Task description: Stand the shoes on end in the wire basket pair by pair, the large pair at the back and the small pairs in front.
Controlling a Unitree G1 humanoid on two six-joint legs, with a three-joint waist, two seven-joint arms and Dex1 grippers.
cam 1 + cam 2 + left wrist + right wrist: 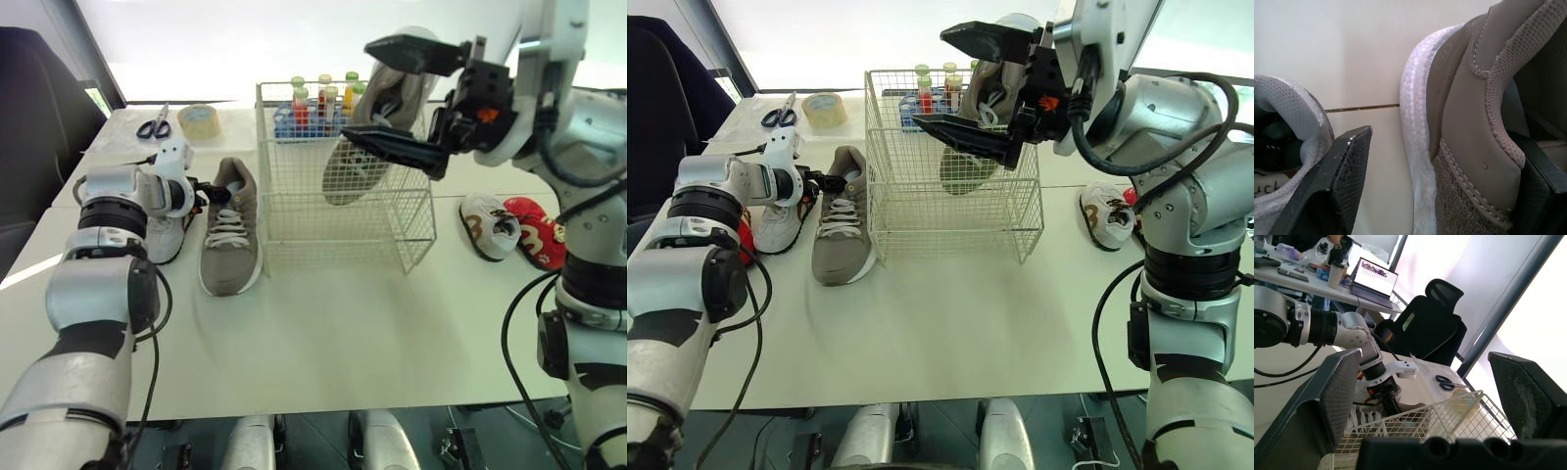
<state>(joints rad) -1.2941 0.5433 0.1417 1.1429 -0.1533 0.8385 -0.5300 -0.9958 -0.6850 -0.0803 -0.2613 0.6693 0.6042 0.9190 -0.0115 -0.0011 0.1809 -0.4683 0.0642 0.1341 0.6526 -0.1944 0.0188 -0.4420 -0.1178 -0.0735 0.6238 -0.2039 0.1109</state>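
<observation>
The second large grey shoe (231, 235) lies flat on the worktop (343, 333), just left of the wire basket (323, 227), heel toward the back. The left gripper (213, 191) is at that heel, jaws apart: in the left wrist view one finger (1337, 181) sits outside the sole with a gap showing, the other on the far side of the heel collar, so nothing is clamped yet. A small white shoe (165, 238) lies just beside the outer finger.

The shoe's mate (345, 174) stands toe-down at the basket's back right, leaning on the wire. The right gripper (359, 90) hovers over the rim, spread wide and holding nothing.

Several things could go wrong:
- A pinch on the soft collar alone is likely a weak hold. The shoe may hang, swing or slip out once lifted.
- The outer finger may catch or push the small white shoe as the jaws shut.
- The swinging toe may hit the basket rim. The basket looks light and could slide toward the bottles (318, 98) behind it.
- The right gripper sits in the way of a drop-in, so the arms could clash.
- The leaning shoe may topple if the basket is jolted.
</observation>
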